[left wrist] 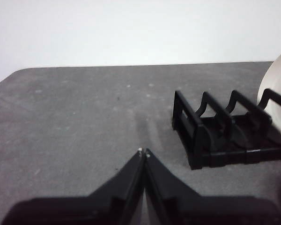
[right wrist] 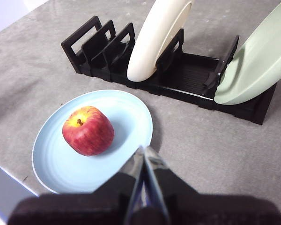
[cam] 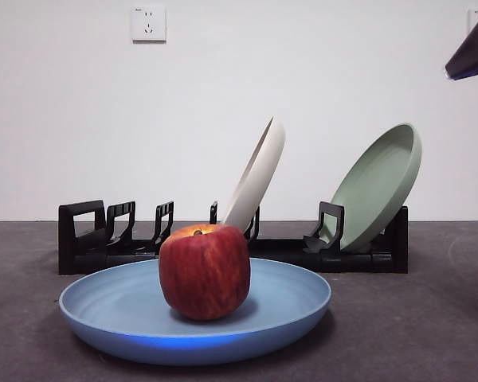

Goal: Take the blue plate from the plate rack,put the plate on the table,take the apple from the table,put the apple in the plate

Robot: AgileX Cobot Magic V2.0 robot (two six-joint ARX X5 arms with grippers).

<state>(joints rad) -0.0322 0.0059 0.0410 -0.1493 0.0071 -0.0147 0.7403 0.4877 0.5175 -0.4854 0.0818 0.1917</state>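
Sitting upright near the middle of the blue plate (right wrist: 91, 154), the apple (right wrist: 88, 130) looks placed; the plate lies flat on the bench (right wrist: 210, 136) before the plate rack (right wrist: 178, 75). Both tools, left (left wrist: 144, 151) and right (right wrist: 144, 150), are pressed together, holding nothing.

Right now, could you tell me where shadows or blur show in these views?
Front view: a soft shadow lies under the apple on the blue plate. Left wrist view: the gripper is near and blurred. Right wrist view: the plate shades the table beside its rim.
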